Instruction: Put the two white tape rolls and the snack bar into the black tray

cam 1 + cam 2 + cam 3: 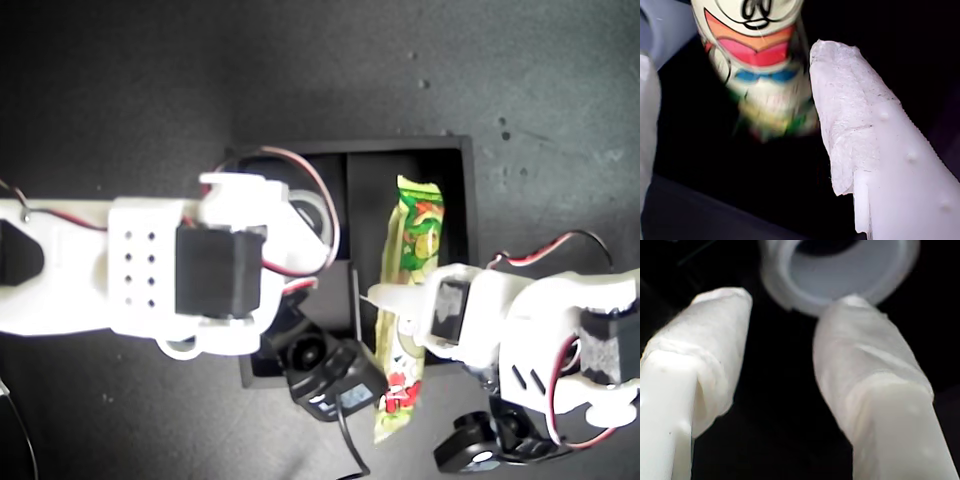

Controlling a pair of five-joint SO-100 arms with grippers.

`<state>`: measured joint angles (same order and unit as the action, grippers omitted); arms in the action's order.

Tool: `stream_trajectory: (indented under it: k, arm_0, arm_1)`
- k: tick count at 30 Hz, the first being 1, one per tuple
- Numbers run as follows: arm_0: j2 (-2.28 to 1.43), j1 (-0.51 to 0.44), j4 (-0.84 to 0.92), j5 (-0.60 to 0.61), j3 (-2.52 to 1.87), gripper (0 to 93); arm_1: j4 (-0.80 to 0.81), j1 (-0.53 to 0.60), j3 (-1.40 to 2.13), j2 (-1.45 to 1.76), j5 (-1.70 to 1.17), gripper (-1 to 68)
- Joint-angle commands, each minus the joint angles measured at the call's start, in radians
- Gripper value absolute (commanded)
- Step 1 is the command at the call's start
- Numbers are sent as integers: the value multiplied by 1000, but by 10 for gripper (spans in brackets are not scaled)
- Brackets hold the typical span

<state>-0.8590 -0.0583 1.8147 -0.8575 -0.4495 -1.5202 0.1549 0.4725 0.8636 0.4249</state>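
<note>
Two grippers work over the tray (465,190). My first gripper (735,130), spread, straddles the bar (412,300) overhanging the long compartment; next, nudge it fully inside. My second gripper (782,365), spread, hovers over a roll (840,270) in a small compartment.

Arm covering most of tape roll (312,212) and black tray (466,190) compartments; snack bar (757,60) blurring, cropped up close.
</note>
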Motion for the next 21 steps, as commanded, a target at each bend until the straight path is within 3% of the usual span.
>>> stream_trajectory:
  k: [1, 10, 14, 16, 21]
  arm_0:
    - [-74, 12, 18, -3, -2, 121]
    - [-92, 9, 18, 2, -3, 122]
    - [-252, 18, 20, 26, -114, 120]
    - [-397, 21, 20, 37, -216, 118]
    - [-792, -8, 20, -31, -555, 114]
  arm_1:
    - [-49, 14, -48, 12, 18, 261]
    - [-80, 11, -58, 12, 21, 265]
    - [-284, 6, -207, 12, 44, 269]
    - [-282, 0, 2, 198, 69, 260]
    - [-282, -20, 489, 721, 264, 107]
